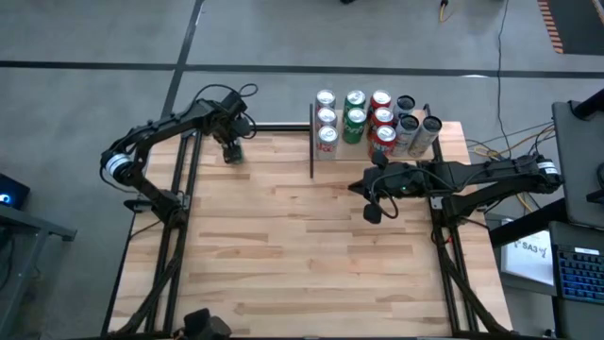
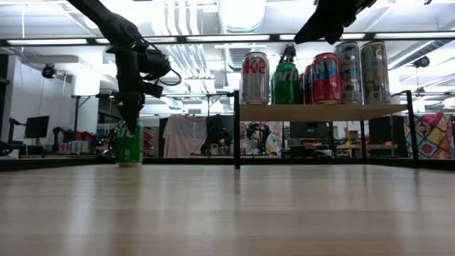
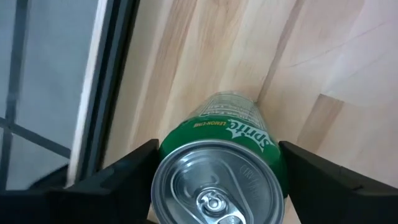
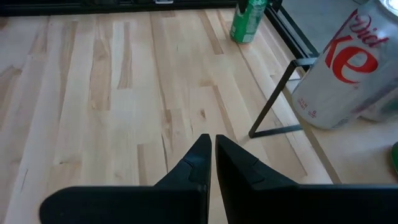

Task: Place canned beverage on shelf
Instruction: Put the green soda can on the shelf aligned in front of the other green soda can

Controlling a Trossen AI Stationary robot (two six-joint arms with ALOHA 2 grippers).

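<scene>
A green Sprite can (image 2: 129, 146) stands upright on its base on the tabletop near the far left corner; the right wrist view also shows the can (image 4: 247, 22). My left gripper (image 2: 130, 117) comes down onto it, its fingers on either side of the can's top (image 3: 217, 180). The shelf (image 2: 320, 112), a light board on black posts at the far right, carries several upright cans (image 1: 377, 118). My right gripper (image 4: 213, 149) hangs shut and empty above the table in front of the shelf. My left gripper pinches the green can between its two fingers (image 3: 127, 168) at the upper wall just below the rim (image 3: 166, 149), one finger on each opposite side. The fingers come steeply from above. The can stands upright with its base on the table.
A black frame rail (image 3: 112, 74) runs along the table edge close beside the can. A Diet Coke can (image 4: 348, 68) stands at the shelf's near left corner by a black post (image 4: 273, 99). Bare wood (image 1: 302, 255) fills the middle and near part of the table.
</scene>
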